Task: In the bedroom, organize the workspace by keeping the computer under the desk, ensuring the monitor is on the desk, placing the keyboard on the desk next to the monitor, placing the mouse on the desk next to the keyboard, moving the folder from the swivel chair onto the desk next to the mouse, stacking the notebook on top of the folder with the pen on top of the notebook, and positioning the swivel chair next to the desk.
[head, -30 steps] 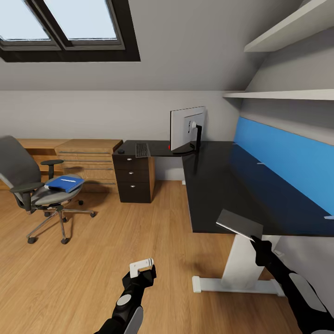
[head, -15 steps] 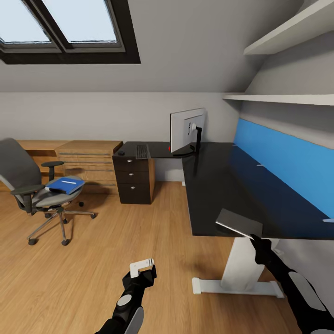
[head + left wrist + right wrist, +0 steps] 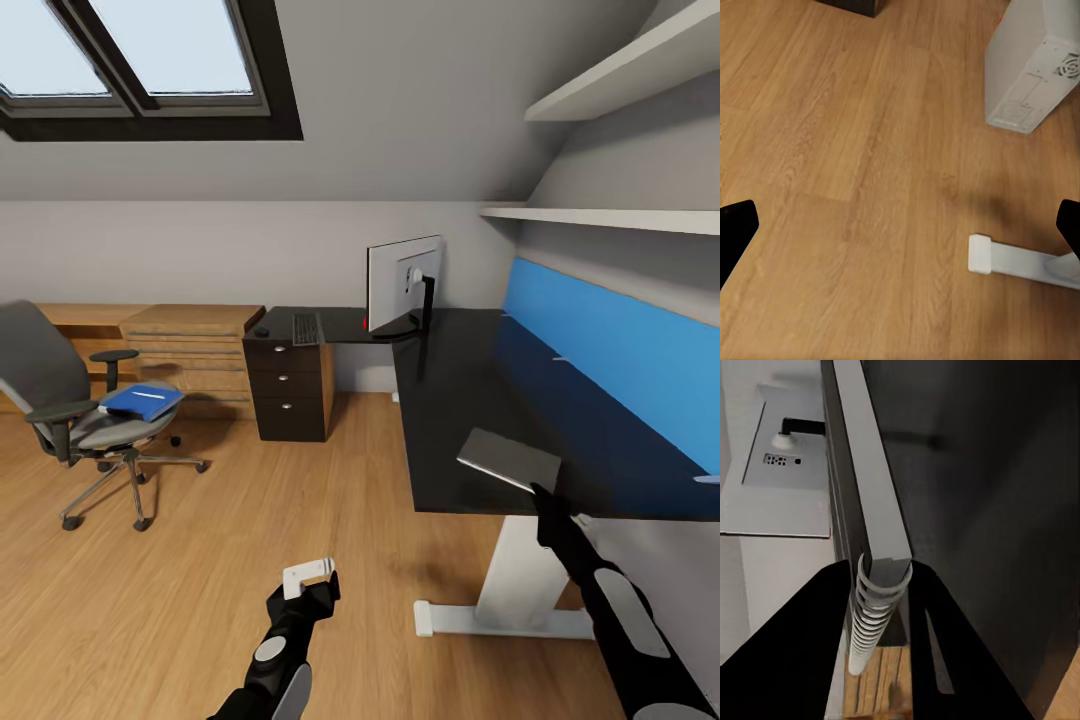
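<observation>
The right gripper [image 3: 541, 497] is clamped on the notebook [image 3: 508, 459] by its spiral spine, over the desk [image 3: 470, 400] edge. Better to keep it level and clear of the top, since the folder [image 3: 140, 400] (its base) lies far off on the swivel chair [image 3: 70, 400]. The left gripper [image 3: 310, 582], fingers apart, hangs above bare wood floor [image 3: 250, 520].

Desk [image 3: 450, 400]: I see a black top, blue back panel, white leg.
Drawers [image 3: 285, 385]: dark, silver knobs.
Monitor [image 3: 403, 275]: silver-grey back, black stand, red dot at one corner.
Folder [image 3: 142, 400]: bright blue.
Pen [image 3: 148, 395]: pale.
Chair [image 3: 60, 400]: grey upholstery, black armrests, chrome base.
Notebook [image 3: 508, 460]: grey cover, white spiral binding.
Computer [image 3: 1031, 60]: pale grey-white.
Floor [image 3: 200, 560]: light brown wood grain.
</observation>
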Motion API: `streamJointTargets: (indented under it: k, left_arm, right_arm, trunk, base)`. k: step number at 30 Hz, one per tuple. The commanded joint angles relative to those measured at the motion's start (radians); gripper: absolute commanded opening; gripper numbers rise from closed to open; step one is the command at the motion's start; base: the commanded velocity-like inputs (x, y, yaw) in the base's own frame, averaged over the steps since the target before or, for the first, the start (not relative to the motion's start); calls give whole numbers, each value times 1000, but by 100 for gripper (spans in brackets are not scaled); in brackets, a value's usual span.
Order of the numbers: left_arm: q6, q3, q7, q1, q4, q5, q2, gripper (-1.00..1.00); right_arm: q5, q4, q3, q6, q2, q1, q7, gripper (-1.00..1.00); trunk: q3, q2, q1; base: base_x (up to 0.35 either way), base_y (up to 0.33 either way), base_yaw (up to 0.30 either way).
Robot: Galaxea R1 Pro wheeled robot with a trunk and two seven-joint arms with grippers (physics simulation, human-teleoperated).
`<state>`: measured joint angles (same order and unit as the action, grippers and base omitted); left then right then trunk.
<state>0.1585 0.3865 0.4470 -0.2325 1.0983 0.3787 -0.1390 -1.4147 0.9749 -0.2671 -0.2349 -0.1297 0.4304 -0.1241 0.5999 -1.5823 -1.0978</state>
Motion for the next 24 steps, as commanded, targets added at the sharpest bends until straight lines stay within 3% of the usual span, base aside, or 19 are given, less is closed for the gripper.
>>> streamJointTargets:
  k: [1, 8, 24]
  left_arm:
    - [1, 2, 7, -1, 2, 6, 1, 100]
    - [-16, 2, 7, -1, 2, 7, 2, 100]
    - [-19, -3, 7, -1, 2, 10, 2, 100]
  right_arm:
    - [-5, 9, 1, -6, 11, 1, -1, -100]
    - [-4, 53, 15, -11, 29, -2, 4, -100]
    - [-4, 73, 21, -18, 29, -4, 9, -100]
  trunk:
    - [1, -1, 0]
    - [1, -1, 0]
    - [1, -1, 0]
  base:
    - [0, 0, 0]
    - [56, 108, 0]
    - [137, 301, 0]
